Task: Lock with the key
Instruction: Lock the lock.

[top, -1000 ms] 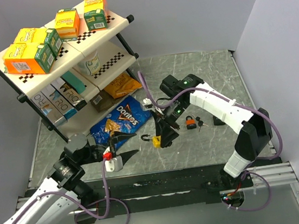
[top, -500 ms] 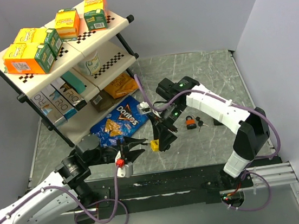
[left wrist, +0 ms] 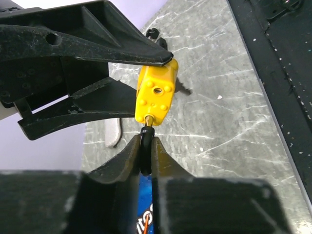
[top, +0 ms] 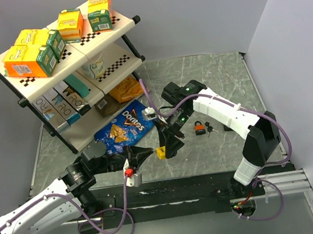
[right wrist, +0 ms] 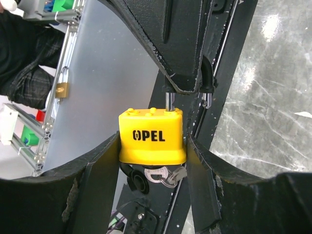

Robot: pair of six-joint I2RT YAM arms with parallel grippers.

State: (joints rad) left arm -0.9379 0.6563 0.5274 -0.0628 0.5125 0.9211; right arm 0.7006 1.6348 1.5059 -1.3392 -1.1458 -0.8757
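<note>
I read right gripper (right wrist: 152, 139) clamped on yellow padlock (right wrist: 150, 146), body pinched between both fingers, at 4 o'clock of Doritos bag (top: 125, 129) in top view. Key (left wrist: 146, 161) sits in padlock's keyhole, black shackle sticking out at 6 o'clock in my left wrist view. Left gripper (left wrist: 145, 144) closed on that shackle. Orange padlock (top: 199, 127) lies on table (top: 208, 76) at 2 o'clock of yellow one, well apart.

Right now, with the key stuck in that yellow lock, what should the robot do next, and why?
Probably use the left gripper to line up the open shackle and push it into the body. It is pinched on the padlock's black shackle, the key is already in the padlock, and the right gripper clamps the padlock's body, so closing the shackle looks like the next step.
</note>
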